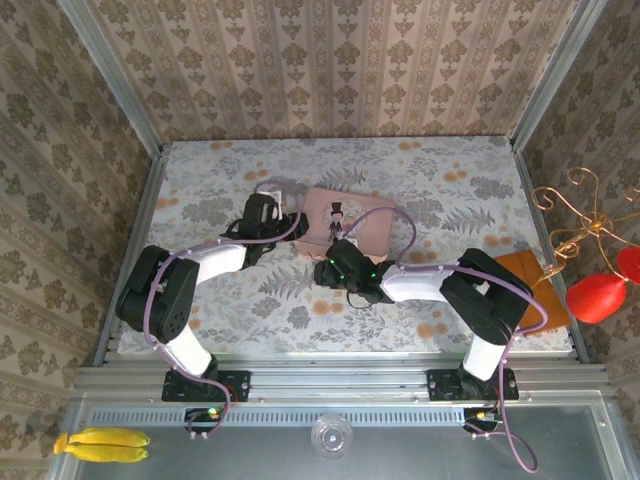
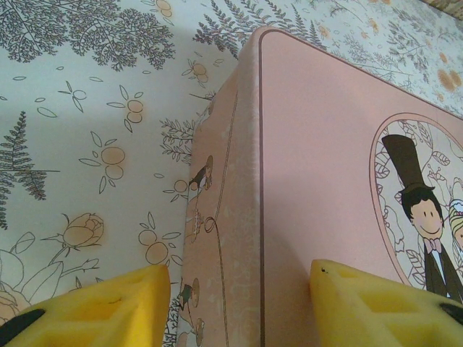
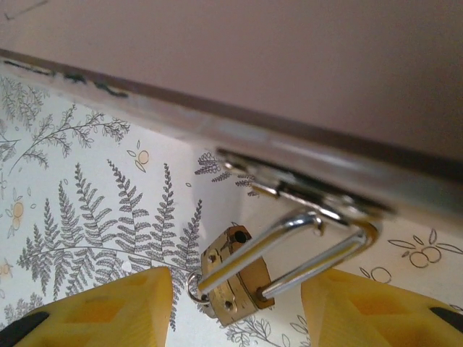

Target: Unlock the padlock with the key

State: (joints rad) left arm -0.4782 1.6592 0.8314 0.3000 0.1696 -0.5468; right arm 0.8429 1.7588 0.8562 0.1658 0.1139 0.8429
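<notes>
And the right hand is half open and empty, fingers flanking the brass padlock hanging by its shackle from the hasp of the pink box, left hand open astride the box corner, so a careless close could swing that loose lock away.

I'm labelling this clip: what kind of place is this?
Probably a lab test booth dressed like a home: wallpapered panels in an aluminium frame, two robot arms bolted to it, and a floral tablecloth.
</notes>
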